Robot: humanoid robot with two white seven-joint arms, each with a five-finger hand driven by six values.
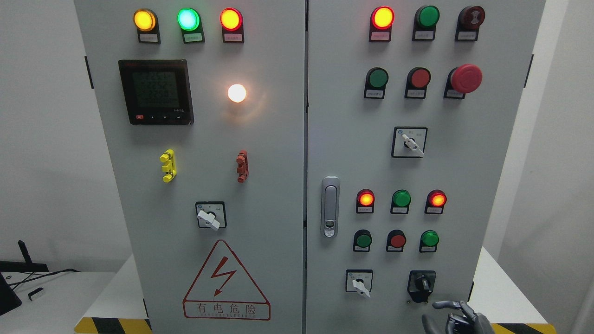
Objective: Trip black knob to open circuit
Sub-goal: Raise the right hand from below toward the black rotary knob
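The black knob (422,283) sits on its black square plate at the lower right of the right cabinet door, its handle pointing roughly straight up and down. My right hand (452,315) rises from the bottom edge just below and right of the knob, grey fingers loosely spread and holding nothing; one finger (443,305) points left under the plate without touching the knob. No left arm is visible.
A white selector switch (359,284) stands left of the black knob. Above are rows of lit and unlit indicator lamps and push buttons (397,240), a red emergency stop (465,78), and a door latch (330,206). The left door carries a meter (155,91) and warning triangle (226,280).
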